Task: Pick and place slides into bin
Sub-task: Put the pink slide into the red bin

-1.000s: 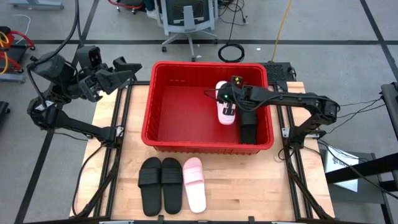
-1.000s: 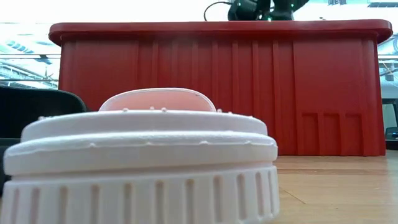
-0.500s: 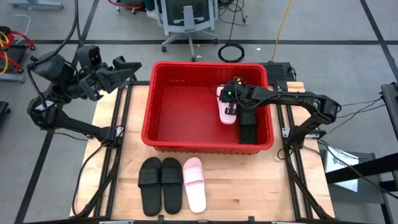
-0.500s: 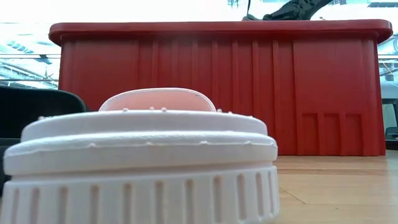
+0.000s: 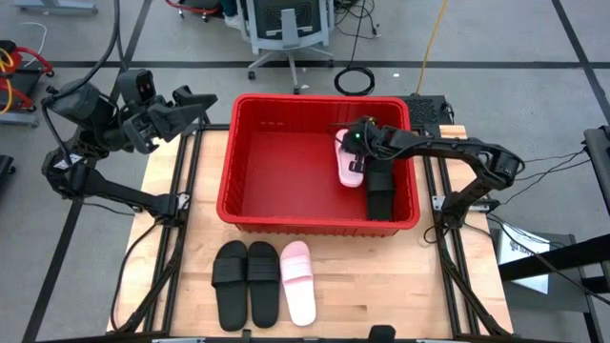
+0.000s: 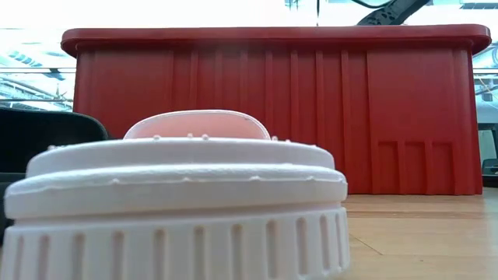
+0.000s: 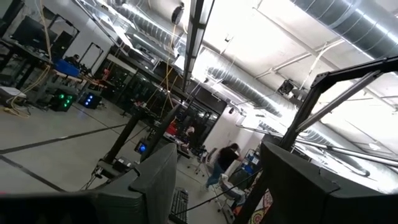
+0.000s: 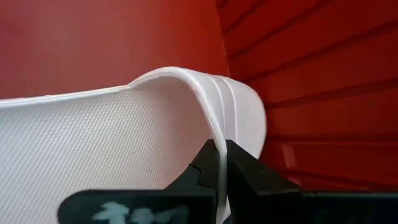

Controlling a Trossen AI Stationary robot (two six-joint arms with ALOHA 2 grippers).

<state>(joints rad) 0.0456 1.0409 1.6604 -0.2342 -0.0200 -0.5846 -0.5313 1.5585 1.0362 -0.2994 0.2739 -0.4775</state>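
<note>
The red bin [image 5: 250, 195] stands at the middle of the table's far half. My right gripper [image 5: 356, 143] is inside it near its right wall, shut on a pale pink-white slide [image 5: 351, 164]. A black slide [image 5: 379, 195] lies on the bin floor beside it. Two black slides [image 5: 231, 284] [image 5: 263, 281] and one pale slide [image 5: 297, 282] lie soles down near the table's near edge. My left gripper [image 5: 195, 103] is open and empty, raised beyond the table's far left corner. My right gripper pinches the thin edge of the pale slide's strap [image 8: 214, 134] between its two fingers [image 8: 249, 174]. The fingers come from above, slanting from the table's right. The slide hangs below them inside the bin; whether its lower end rests on the floor I cannot tell.
In the low view the pale slide [image 6: 179, 202] on the table fills the foreground in front of the bin wall [image 6: 272, 109]. Bare tabletop [image 5: 400, 286] lies right of the three slides. An office chair [image 5: 286, 24] and cables stand on the floor beyond the table.
My right gripper has gone down into the bin with the pale slide and a little toward the bin's right wall; in the low view it has sunk behind the rim. It stays shut on the strap.
</note>
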